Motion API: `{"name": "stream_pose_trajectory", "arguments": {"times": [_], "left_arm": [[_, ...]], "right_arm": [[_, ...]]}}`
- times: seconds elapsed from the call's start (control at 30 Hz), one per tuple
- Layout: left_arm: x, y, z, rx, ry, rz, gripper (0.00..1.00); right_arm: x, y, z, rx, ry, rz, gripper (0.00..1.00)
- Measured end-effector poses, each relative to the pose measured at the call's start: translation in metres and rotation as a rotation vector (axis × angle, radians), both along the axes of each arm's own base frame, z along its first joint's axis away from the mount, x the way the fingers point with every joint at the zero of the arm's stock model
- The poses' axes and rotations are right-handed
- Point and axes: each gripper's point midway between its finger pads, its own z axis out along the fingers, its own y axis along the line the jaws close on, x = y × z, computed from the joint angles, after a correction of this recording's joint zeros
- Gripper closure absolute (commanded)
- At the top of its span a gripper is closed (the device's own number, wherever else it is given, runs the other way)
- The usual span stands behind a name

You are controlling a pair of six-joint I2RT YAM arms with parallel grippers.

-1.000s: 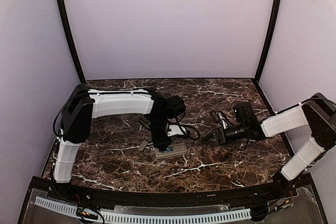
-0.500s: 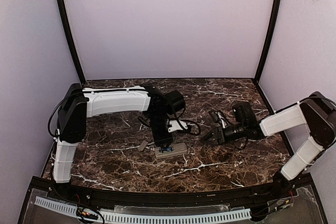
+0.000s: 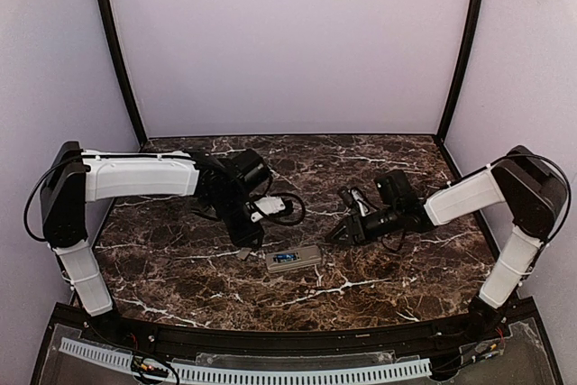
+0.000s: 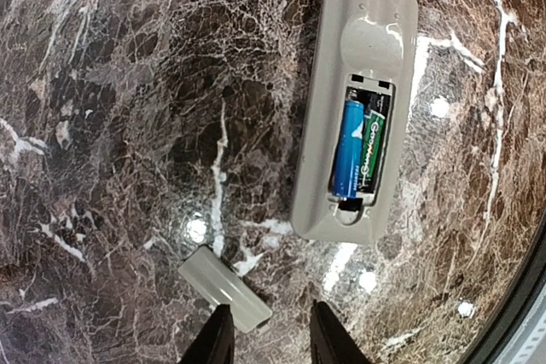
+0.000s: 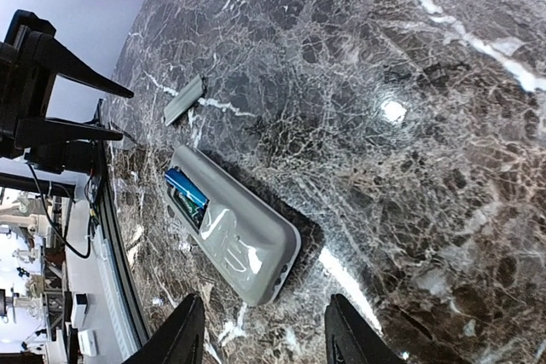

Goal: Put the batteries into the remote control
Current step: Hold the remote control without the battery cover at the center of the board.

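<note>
The remote control [image 3: 294, 259] lies grey back up at the table's front middle. Its open battery recess holds a blue battery [image 4: 348, 149] and, beside it, a green-and-black one [image 4: 371, 147]. The remote also shows in the right wrist view [image 5: 235, 228], with the blue battery [image 5: 185, 187] visible. My left gripper [image 3: 251, 241] is open and empty [image 4: 269, 343], just left of the remote and over the flat grey cover piece [image 4: 223, 288]. My right gripper [image 3: 338, 236] is open and empty [image 5: 266, 334], a little to the right of the remote.
The cover piece [image 3: 245, 251] lies loose on the dark marble table [image 3: 379, 286], left of the remote, and shows in the right wrist view [image 5: 183, 100]. Purple walls close in the back and sides. A black rail runs along the front edge [image 3: 297, 340].
My left arm has swung left, off the remote, and its gripper now hangs over the cover piece. My right gripper has moved left, closer to the remote.
</note>
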Motion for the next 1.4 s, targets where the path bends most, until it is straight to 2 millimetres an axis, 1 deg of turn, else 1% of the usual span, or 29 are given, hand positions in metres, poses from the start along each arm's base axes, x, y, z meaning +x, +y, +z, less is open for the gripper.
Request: {"name": "stream_pose_trajectory", "arguments": {"times": [0.1,0.2,0.43,0.6,0.73,1.07,1.23,1.4], "left_arm": [[-0.001,-0.002,-0.011,-0.023,0.002,0.002,0.72],[0.000,-0.006,-0.015,-0.047,-0.003,0.001,0.75],[0.007,-0.024,-0.010,-0.135,-0.033,-0.012,0.77],[0.008,-0.029,-0.008,-0.160,-0.038,-0.017,0.78],[0.007,-0.028,-0.011,-0.160,-0.036,-0.016,0.78],[-0.001,-0.018,-0.026,-0.129,-0.005,-0.004,0.79],[-0.004,-0.016,-0.030,-0.126,0.009,0.008,0.79],[-0.009,-0.013,-0.033,-0.132,0.020,0.013,0.79]], "right_arm": [[-0.003,0.010,-0.006,-0.025,0.011,0.017,0.53],[-0.005,0.018,-0.012,-0.045,0.020,0.032,0.55],[-0.011,0.031,-0.023,-0.076,0.047,0.062,0.55],[-0.011,0.037,-0.026,-0.085,0.046,0.073,0.56],[-0.009,0.039,-0.026,-0.087,0.040,0.079,0.57],[-0.002,0.048,-0.026,-0.095,0.020,0.104,0.58],[0.003,0.057,-0.025,-0.095,0.008,0.129,0.57],[0.003,0.058,-0.026,-0.100,0.001,0.142,0.55]]}}
